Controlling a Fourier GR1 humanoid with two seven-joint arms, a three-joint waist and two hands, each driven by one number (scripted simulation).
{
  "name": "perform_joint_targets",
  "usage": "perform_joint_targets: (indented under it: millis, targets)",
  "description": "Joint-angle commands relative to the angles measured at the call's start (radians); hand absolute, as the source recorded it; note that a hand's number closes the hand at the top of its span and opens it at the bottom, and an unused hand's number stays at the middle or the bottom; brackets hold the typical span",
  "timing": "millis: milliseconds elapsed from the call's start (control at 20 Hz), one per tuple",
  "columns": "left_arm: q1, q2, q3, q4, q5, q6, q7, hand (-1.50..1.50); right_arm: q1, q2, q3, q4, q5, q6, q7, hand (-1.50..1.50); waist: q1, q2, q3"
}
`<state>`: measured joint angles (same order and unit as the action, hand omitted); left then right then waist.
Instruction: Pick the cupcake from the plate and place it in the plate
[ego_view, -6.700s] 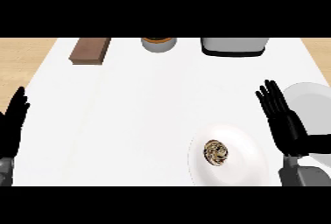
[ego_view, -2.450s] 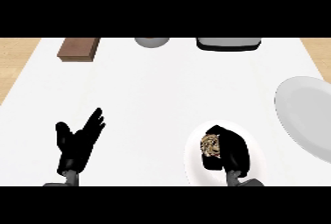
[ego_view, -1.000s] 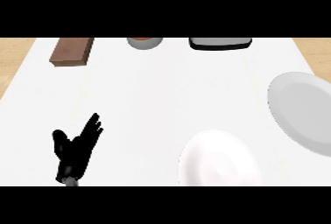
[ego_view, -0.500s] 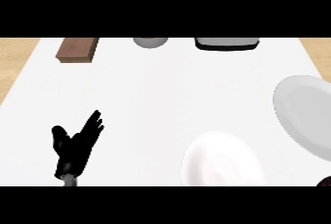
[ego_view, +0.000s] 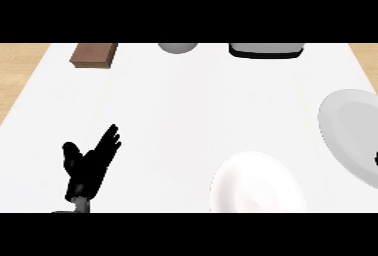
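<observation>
In the head view, take the white plate (ego_view: 258, 186) as your anchor; it sits low, right of centre, on the white counter (ego_view: 192, 105). Its face is bare: no cupcake shows on it. Up and to the right of it, near but apart, lies the grey plate (ego_view: 353, 131), cut off by the picture's edge. What shows of it is bare too.

The cupcake itself shows nowhere in this view, so you cannot place it by sight. A dark sliver right of the white plate, at the picture's edge against the grey plate's lower rim, may be your right hand (ego_view: 376, 159). Too little shows to tell its state or what it carries.

Your left hand (ego_view: 87, 167) is well to the left of the white plate, fingers straight and spread, thumb out, holding nothing. It is resting.

Far above the white plate, along the counter's back edge, stand a brown block (ego_view: 94, 54), a grey bowl (ego_view: 177, 47) and a dark-based appliance (ego_view: 266, 50). All are well clear of the work.

With both plates bare, I judge you are in the carry, cupcake off its plate and not yet set down. Next, bring the right hand fully over the grey plate's middle, lower until the cupcake sits upright, then release. Keep the left hand where it is.
</observation>
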<state>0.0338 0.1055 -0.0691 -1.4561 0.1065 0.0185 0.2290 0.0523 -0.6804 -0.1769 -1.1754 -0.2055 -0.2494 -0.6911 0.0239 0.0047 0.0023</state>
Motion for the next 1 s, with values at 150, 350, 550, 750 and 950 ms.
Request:
perform_joint_targets:
  millis: [150, 350, 550, 750, 950]
  targets:
    - [-0.065, -0.032, -0.024, -0.001, -0.025, 0.028, 0.042, 0.00, -0.345, -0.042, -0.055, 0.525, 0.038, 0.120, -0.171, 1.50, 0.013, 0.006, 0.002]
    - [-0.044, -0.012, -0.003, 0.018, -0.014, 0.001, 0.005, 0.00, -0.526, -0.068, -0.056, 0.732, 0.097, 0.126, -0.217, 1.50, 0.018, 0.007, 0.002]
    - [-0.079, -0.018, -0.001, 0.047, -0.008, -0.004, 0.017, 0.00, -0.493, -0.103, 0.090, 0.792, 0.261, 0.060, -0.059, -1.50, 0.047, 0.019, 0.002]
    - [-0.090, -0.030, -0.014, 0.044, -0.023, 0.005, 0.004, 0.00, -0.587, -0.077, 0.130, 0.901, 0.309, 0.137, -0.062, -1.50, 0.055, 0.022, 0.005]
    - [-0.050, -0.017, -0.004, 0.046, -0.005, -0.019, -0.007, 0.00, -0.631, -0.047, 0.115, 0.951, 0.297, 0.228, -0.140, -1.50, 0.050, 0.019, 0.006]
